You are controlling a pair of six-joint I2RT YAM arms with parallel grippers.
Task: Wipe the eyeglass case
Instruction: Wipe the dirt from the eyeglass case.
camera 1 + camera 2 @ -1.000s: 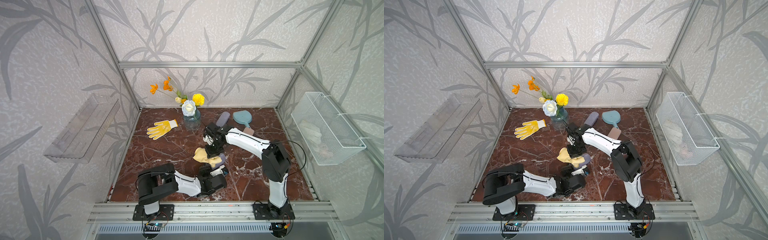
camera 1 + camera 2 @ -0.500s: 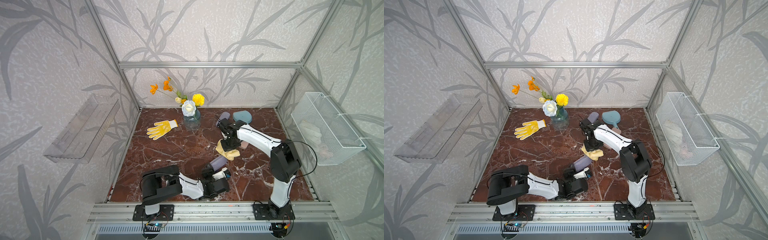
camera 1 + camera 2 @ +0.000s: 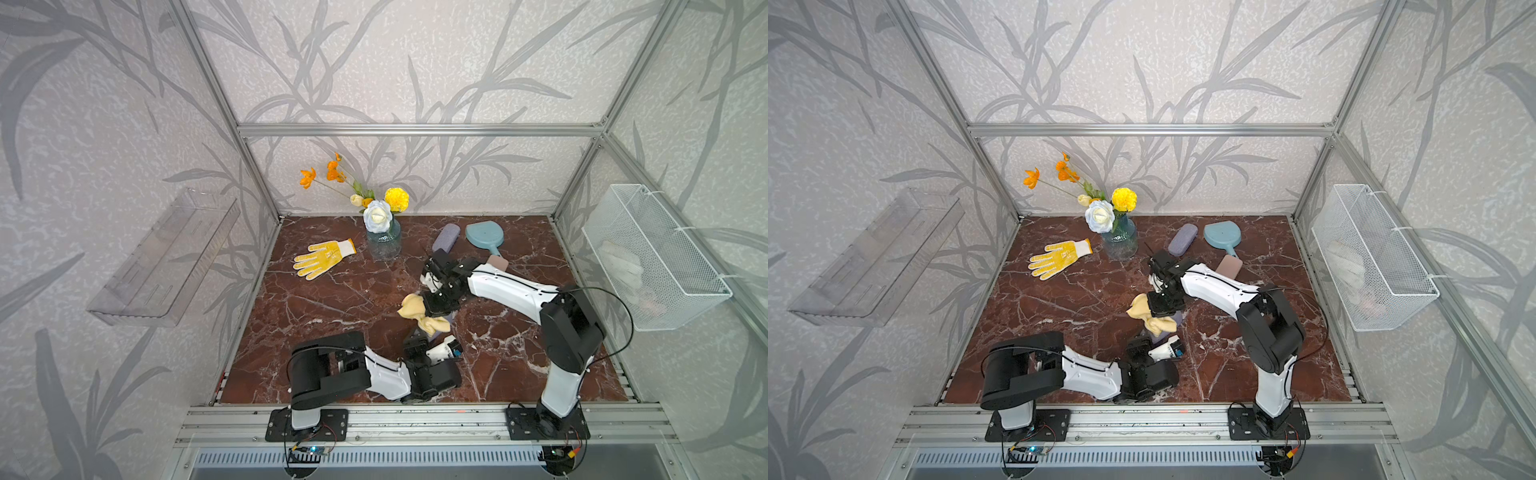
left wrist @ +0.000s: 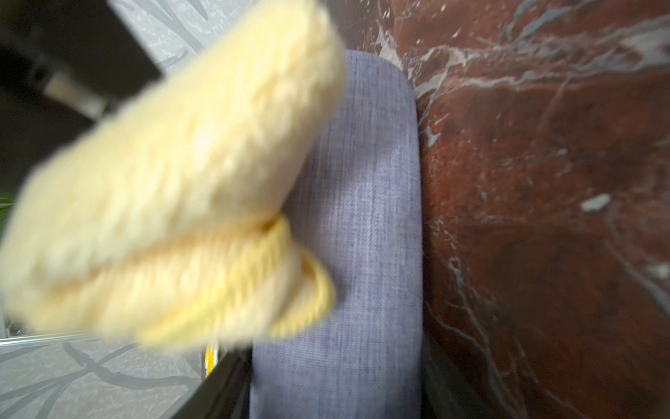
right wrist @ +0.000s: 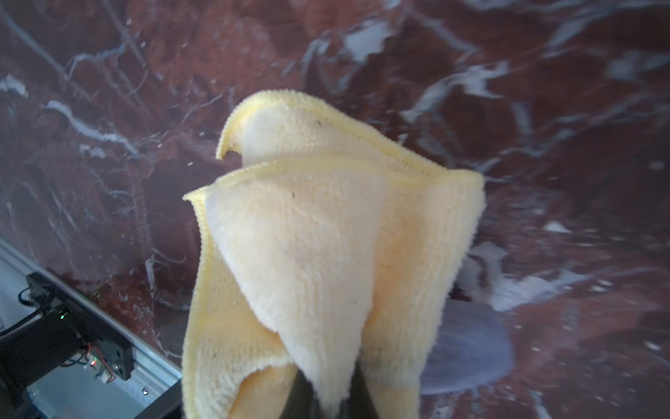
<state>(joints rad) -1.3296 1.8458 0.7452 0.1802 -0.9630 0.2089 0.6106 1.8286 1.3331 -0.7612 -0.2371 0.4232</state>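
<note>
Well, in both top views my right gripper (image 3: 438, 306) pinches the yellow cloth (image 3: 426, 318) over the eyeglass case (image 3: 1158, 336), which my left gripper (image 3: 428, 345) clamps by one end at the front middle of the marble table (image 3: 332, 316). From my left wrist, the grey case runs out between my closed-in fingers (image 4: 217, 391), the blurred cloth lying across it. From my right wrist, my fingertips (image 5: 304, 399) press together on the cloth, with the case peeping out beside it.

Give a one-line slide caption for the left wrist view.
Yellow cloth over the grey-blue eyeglass case, red marble table behind.
</note>
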